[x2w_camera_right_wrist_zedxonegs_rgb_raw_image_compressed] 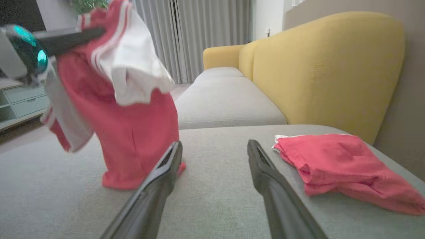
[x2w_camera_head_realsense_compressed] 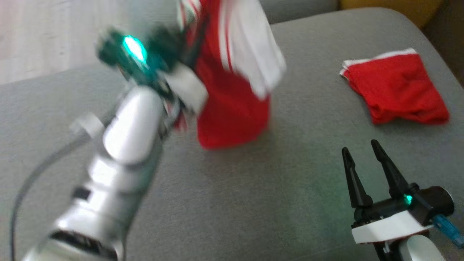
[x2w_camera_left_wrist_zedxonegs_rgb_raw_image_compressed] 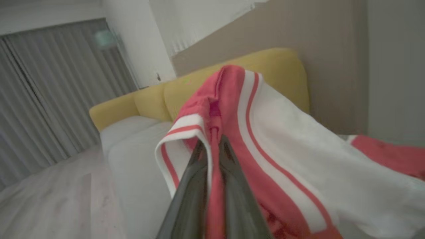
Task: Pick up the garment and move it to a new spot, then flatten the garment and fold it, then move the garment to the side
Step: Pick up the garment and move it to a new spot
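Left claw (x2w_camera_left_wrist_zedxonegs_rgb_raw_image_compressed: 212, 142) pinches garment (x2w_camera_left_wrist_zedxonegs_rgb_raw_image_compressed: 285, 139), which hangs below.

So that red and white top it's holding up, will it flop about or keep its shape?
Probably floppy: the garment hangs in loose folds from the left gripper, its lower end seemingly slumped on the grey cushion. Likely light, since a pinch on one edge carries most of it. It may well bunch up when set down, so it would need spreading.
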